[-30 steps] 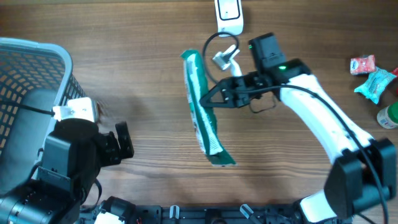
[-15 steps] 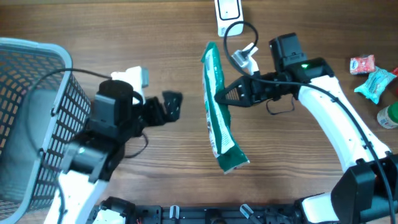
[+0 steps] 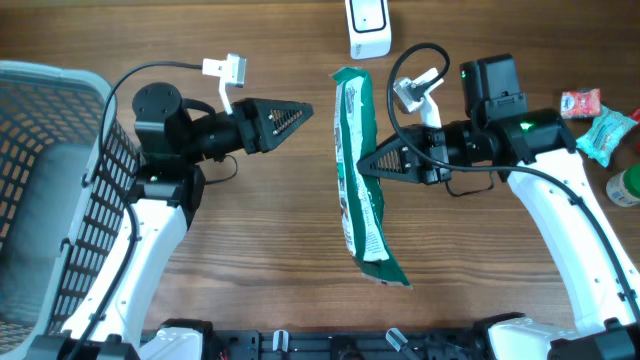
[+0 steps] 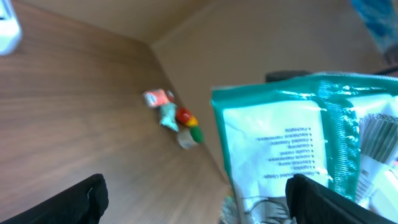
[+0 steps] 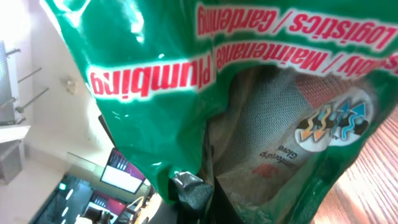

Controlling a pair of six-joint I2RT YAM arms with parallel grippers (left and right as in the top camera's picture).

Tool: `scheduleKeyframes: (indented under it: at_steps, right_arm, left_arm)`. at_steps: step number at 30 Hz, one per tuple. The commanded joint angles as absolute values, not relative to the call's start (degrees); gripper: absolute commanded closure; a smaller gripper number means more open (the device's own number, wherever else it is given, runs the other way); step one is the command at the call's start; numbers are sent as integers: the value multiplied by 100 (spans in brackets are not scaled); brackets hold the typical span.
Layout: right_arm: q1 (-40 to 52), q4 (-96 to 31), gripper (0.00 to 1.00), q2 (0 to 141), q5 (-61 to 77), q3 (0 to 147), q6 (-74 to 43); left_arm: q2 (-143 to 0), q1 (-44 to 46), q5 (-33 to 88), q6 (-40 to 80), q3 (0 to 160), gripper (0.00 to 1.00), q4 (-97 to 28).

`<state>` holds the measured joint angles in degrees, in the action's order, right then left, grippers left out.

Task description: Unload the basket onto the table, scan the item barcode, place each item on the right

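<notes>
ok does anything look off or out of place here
Nothing looks spilled or damaged. The one oddity is the green package. It is held up only by a pinch of the right gripper at its edge, so it hangs crumpled, with its lower end sagging and twisted sideways. The left gripper stands open beside it, not touching it.

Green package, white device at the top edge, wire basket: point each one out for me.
green package (image 3: 352,115), overhead view, upper half of the bag.
white device (image 3: 368,30), overhead view, middle of its body.
wire basket (image 3: 50,71), overhead view, its top rim.
</notes>
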<state>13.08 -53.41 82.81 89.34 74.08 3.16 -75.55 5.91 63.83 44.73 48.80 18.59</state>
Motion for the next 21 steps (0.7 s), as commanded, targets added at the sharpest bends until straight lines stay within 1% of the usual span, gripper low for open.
scheduleKeyframes:
  at_steps: [1, 5, 7, 10, 14, 15, 17, 21]
  right_arm:
    - [1358, -5172, 96, 8169, 9303, 7452, 473]
    - [1629, -4322, 96, 8171, 9299, 7452, 287]
    - [1850, -3776, 96, 8176, 9299, 7452, 80]
    - [2163, -3177, 96, 8219, 9299, 7452, 84]
    - [2276, -3024, 96, 8278, 9299, 7452, 93]
    - [2276, -3024, 96, 8298, 9299, 7452, 95]
    - [2261, -3024, 96, 8307, 9299, 7452, 93]
    - [2167, -3022, 96, 8307, 9299, 7452, 97]
  left_arm:
    - [-7629, 567, 7006, 5151, 4906, 6, 2182]
    - [-7629, 567, 7008, 5352, 4906, 7, 2244]
    - [-7629, 567, 7011, 5496, 4906, 9, 2381]
    - [-7629, 567, 7030, 6123, 4906, 11, 3157]
    - [-7629, 567, 7157, 7063, 4906, 12, 4613]
    - [-7629, 567, 7166, 7159, 4906, 13, 4797]
    - [-7629, 567, 7266, 7255, 4906, 15, 5050]
    - [-7629, 565, 7734, 7249, 4906, 18, 5061]
